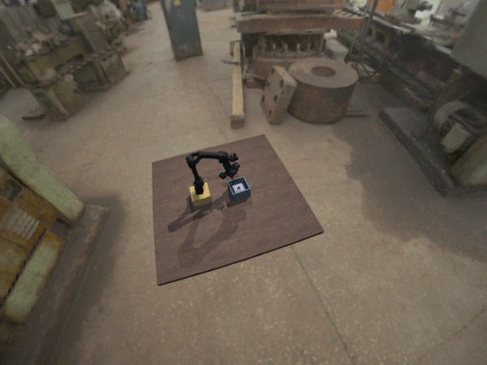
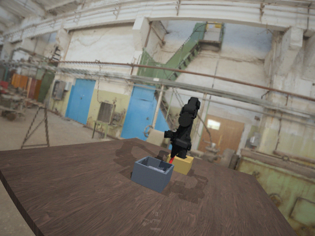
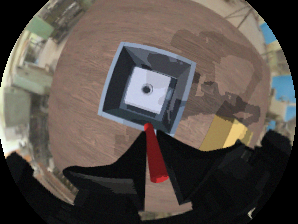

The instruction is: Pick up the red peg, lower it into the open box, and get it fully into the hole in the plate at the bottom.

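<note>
The red peg [image 1: 232, 177] [image 2: 171, 160] [image 3: 156, 157] is held tilted between the fingers, its lower end sticking out past the tips. My gripper [image 1: 230, 174] [image 2: 173, 157] [image 3: 150, 133] is shut on it. The open blue-grey box [image 1: 241, 195] [image 2: 149, 178] [image 3: 117, 80] stands upright on the table. In the wrist view the peg's end overlaps the box's near wall; its exact height over the rim cannot be told. The pale plate [image 1: 243, 186] [image 3: 157, 101] lies at the box's bottom, its dark round hole bare and near the middle.
The yellow block [image 1: 201, 199] [image 2: 182, 166] [image 3: 213, 134] stands beside the box, at the arm's base. The brown wooden table top [image 1: 260, 227] [image 2: 105, 199] [image 3: 80, 85] bears both, with arm shadows across it. The box walls stand up around the plate on all sides.
</note>
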`<state>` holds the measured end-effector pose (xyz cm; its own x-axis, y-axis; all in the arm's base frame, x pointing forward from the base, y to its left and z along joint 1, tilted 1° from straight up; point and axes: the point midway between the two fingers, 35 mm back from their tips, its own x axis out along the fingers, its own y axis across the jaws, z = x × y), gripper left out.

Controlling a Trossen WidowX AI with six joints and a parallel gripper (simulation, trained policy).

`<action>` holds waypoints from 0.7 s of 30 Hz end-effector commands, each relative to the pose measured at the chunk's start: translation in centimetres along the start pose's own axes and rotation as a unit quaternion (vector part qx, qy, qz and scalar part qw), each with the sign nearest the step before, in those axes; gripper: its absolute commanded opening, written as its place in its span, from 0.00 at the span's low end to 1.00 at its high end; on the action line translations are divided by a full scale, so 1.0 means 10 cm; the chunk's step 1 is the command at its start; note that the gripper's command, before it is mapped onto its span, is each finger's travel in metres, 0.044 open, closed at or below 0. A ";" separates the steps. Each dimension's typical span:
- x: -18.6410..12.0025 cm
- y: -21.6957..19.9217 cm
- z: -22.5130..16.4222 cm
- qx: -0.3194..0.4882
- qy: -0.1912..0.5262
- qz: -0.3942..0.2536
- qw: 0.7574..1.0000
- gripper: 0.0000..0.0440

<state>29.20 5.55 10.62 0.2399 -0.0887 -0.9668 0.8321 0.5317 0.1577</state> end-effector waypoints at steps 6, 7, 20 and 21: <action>0.11 0.04 0.32 0.021 -0.008 0.000 1.000 0.00; 0.13 0.04 0.35 0.024 -0.007 0.000 1.000 0.00; 0.45 0.03 0.59 0.041 0.010 -0.016 0.999 0.02; 0.48 0.03 0.60 0.040 0.012 -0.018 0.999 0.02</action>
<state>33.27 0.41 7.83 0.2057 -0.0917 -0.9743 0.8782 0.4567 0.1424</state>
